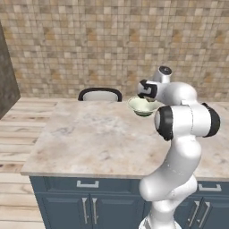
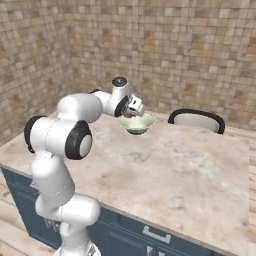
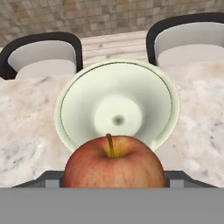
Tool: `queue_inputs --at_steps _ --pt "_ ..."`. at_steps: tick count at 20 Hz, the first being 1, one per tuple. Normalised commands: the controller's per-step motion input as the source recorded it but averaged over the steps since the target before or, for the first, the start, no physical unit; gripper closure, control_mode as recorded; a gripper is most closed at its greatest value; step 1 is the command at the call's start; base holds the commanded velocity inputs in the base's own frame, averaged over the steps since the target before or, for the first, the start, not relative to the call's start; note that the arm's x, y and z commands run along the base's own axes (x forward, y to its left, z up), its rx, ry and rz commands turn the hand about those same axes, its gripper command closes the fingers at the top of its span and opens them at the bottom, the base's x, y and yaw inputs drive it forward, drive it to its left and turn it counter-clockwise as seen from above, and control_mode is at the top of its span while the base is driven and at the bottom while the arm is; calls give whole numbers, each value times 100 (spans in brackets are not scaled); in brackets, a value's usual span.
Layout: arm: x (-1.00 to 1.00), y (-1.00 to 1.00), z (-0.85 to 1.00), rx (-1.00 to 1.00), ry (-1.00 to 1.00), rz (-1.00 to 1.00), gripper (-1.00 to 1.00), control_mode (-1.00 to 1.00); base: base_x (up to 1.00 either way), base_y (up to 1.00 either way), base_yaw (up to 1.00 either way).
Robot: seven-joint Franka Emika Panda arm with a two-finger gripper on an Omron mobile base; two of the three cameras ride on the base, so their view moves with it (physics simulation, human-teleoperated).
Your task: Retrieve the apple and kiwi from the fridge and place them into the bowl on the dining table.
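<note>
**Apple held above the bowl at the dining table**

The pincer point(image 2: 134, 111) is positioned over the dining table point(image 1: 89, 138), with the apple point(image 3: 114, 162) pinched between its jaws. In the hand view, the apple sits at the pincer tips, stem upward, and the fingers show on either side of it. The jaws stand wide, pressed to the sides of the fruit (a wide spacing that matches the fruit's width).

The bowl point(image 3: 117, 105) lies directly ahead of and below the pincer. Its near rim is hidden behind the apple in the hand view. The bowl interior is visible past the apple. Whether the apple touches the rim cannot be determined.

In the right base view, the apple shows as a small reddish patch just under the pincer, at the bowl rim. In the left base view, the bowl point(image 1: 142, 106) sits just beside the hand, partly covered by the arm.

Beyond the bowl, two chairs with dark frames and pale seats stand at the table's far edge: one point(image 3: 41, 54) on one side of the pincer axis, one point(image 3: 192, 37) on the other. A tiled wall point(image 1: 89, 40) stands behind them.
</note>
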Motion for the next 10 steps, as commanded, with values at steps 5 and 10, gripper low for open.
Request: queue_inputs --at_steps 5,10 --pt "58 -11 -35 0 0 0 100 -100 0 0 0" --pt "54 -7 -26 0 0 0 100 -100 0 0 0"
